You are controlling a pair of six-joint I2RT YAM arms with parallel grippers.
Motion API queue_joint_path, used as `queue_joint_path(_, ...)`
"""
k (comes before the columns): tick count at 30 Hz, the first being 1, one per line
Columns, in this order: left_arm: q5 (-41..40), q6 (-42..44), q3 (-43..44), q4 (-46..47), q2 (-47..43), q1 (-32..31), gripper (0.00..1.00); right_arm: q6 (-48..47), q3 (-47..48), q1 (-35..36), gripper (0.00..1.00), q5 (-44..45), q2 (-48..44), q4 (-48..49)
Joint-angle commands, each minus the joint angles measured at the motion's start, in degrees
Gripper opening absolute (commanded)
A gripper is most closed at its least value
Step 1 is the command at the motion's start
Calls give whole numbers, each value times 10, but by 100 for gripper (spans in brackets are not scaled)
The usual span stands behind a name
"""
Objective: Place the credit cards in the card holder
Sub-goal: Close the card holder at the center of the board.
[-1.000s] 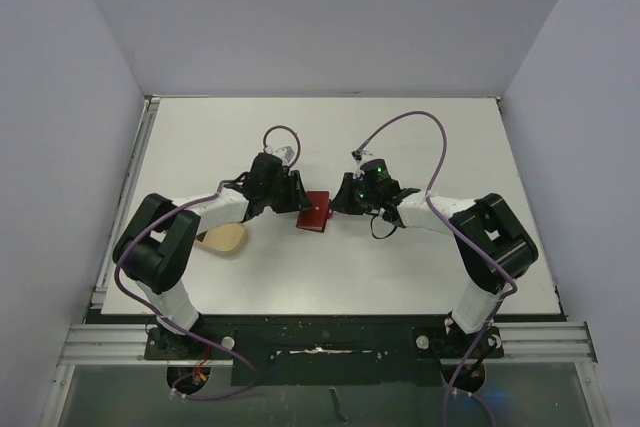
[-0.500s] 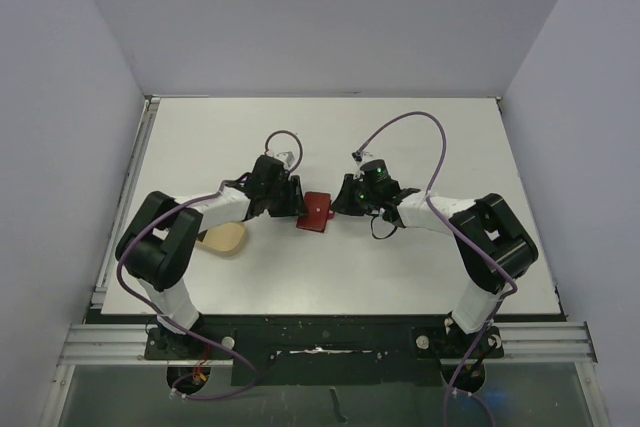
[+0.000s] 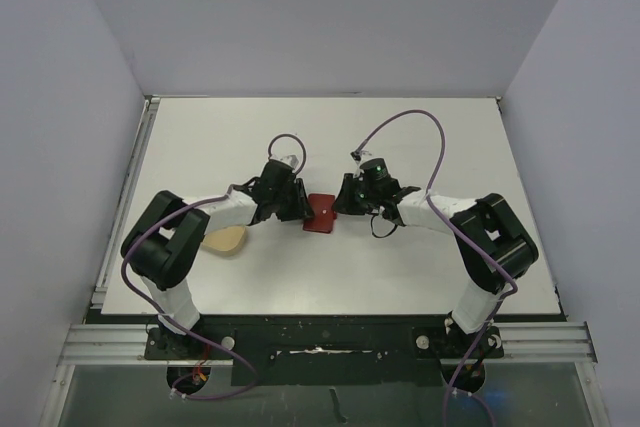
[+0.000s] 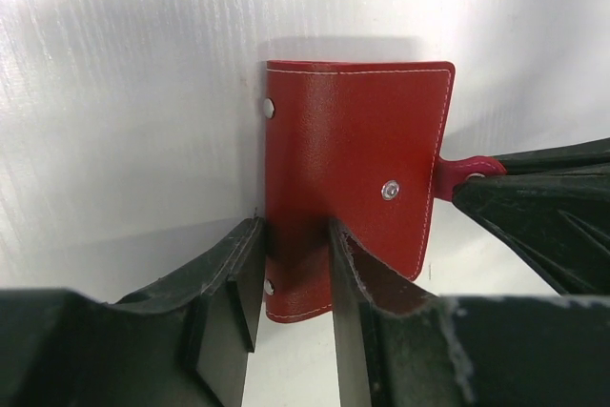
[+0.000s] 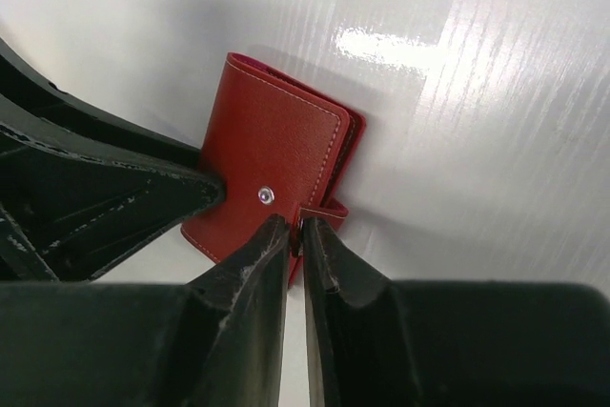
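The red card holder (image 3: 321,213) lies folded shut on the white table between both grippers. In the left wrist view the card holder (image 4: 353,159) shows its snap stud, and my left gripper (image 4: 294,226) stands partly open over its spine edge. One finger sits just off that edge and the other rests on the cover. My right gripper (image 5: 294,226) is shut on the card holder's small snap tab (image 5: 319,214), at the side away from the spine. In the top view the left gripper (image 3: 298,207) and right gripper (image 3: 343,204) flank the holder. The credit cards are out of view.
A tan oval dish (image 3: 225,239) lies on the near side of the left forearm, near the table's left side. The table's back edge (image 3: 320,99) meets grey walls on three sides. Purple cables loop above both wrists.
My left gripper slid right onto the card holder's spine edge and its jaws narrowed. The holder shifted slightly right. The right gripper kept hold of the tab.
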Motion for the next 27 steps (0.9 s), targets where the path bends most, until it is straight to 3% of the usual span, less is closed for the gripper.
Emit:
queue_joint_path(1, -9, -31, -16, 6, -8, -13, 28, -14, 33, -2, 14, -2, -16, 5)
queue_joint_path(22, 14, -61, -42, 31, -22, -7, 27, -36, 54, -5, 19, -28, 13, -8)
queue_joint_path(27, 30, -66, -45, 39, -26, -3, 28, -34, 53, -9, 25, -49, 9, -3)
